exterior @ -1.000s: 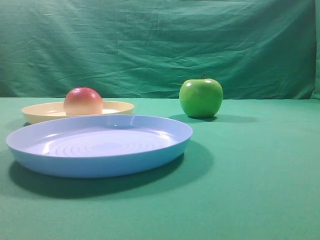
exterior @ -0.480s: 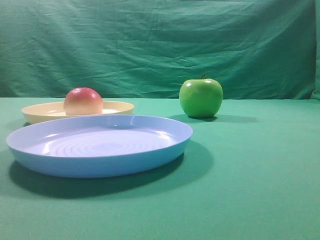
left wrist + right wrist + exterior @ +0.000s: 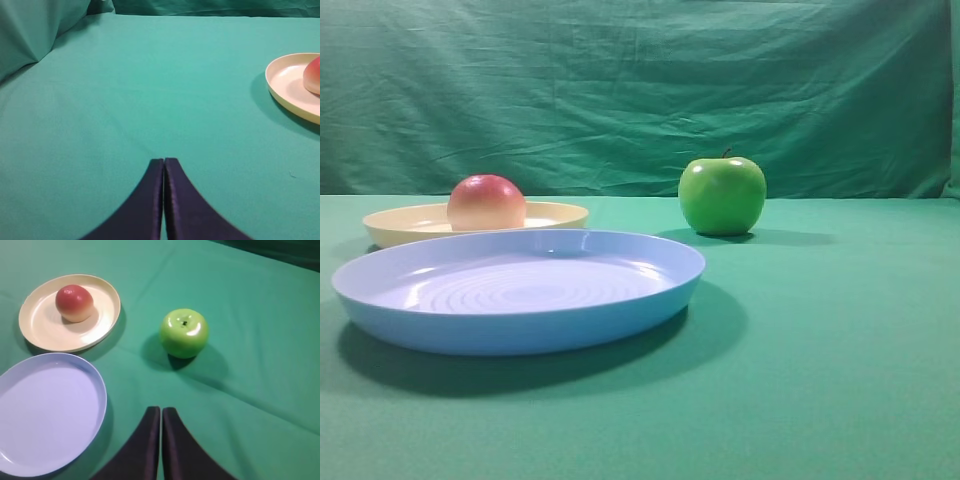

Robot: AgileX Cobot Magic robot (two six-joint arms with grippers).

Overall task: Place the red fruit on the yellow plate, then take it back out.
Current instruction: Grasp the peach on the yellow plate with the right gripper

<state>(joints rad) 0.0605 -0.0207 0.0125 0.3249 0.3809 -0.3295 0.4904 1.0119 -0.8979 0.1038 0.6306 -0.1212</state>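
Both tools are pressed together and carry nothing: the left tool (image 3: 164, 161) shows its two dark fingers meeting tip to tip above bare green cloth, and the right tool (image 3: 161, 410) looks the same in its own wrist view. The red fruit (image 3: 74, 302) sits on the yellow plate (image 3: 102, 326), near the middle of the dish and touching its floor, so the placing half of the task looks done and the taking out is what remains. From the left tool the fruit lies ahead and well to the right, only its edge showing at the right border of that view, with open counter (image 3: 150, 90) between. From the right tool it lies ahead and to the left, well apart. The fruit is round, so no long axis constrains the approach. Which arm is nearer I cannot tell for sure; the plate lies on the left side of the high view, which favours the left arm. The blue plate (image 3: 75, 435) lies just beside the yellow plate on the near side, their rims close but seemingly apart, and would sit under a reach by the right arm. The green apple (image 3: 184, 333) stands to the right of the yellow plate, clear of either path to the fruit.
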